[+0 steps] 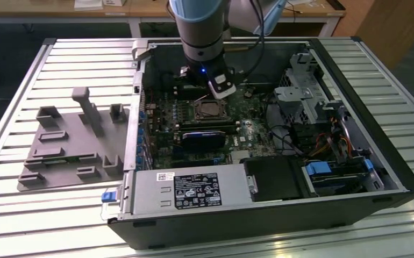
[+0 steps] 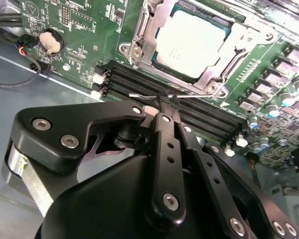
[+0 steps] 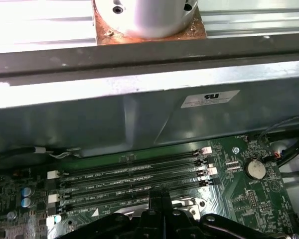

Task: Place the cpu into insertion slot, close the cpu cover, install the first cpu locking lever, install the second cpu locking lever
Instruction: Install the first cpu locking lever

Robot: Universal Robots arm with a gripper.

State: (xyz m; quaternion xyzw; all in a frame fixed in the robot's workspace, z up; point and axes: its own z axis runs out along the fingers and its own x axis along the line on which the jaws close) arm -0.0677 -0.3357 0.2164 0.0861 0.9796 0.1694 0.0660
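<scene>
one locking lever (image 2: 142, 94) pinched in jaws

A: What sits in the insertion slot (image 1: 208, 110)?
B: The cpu (image 2: 189, 42), with the cpu cover (image 2: 142, 32) lying over its edges.
A: And beside the slot?
B: Memory slots (image 2: 134, 79) run just beside it, with the gripper (image 2: 164, 102) over them.
A: Farther out?
B: The power supply (image 1: 185, 191) lies nearer the exterior camera. To the exterior view's left of the slot, outside the case (image 1: 264, 220), a fixture tray (image 1: 71, 145) rests on the tabletop (image 1: 20, 215).
</scene>
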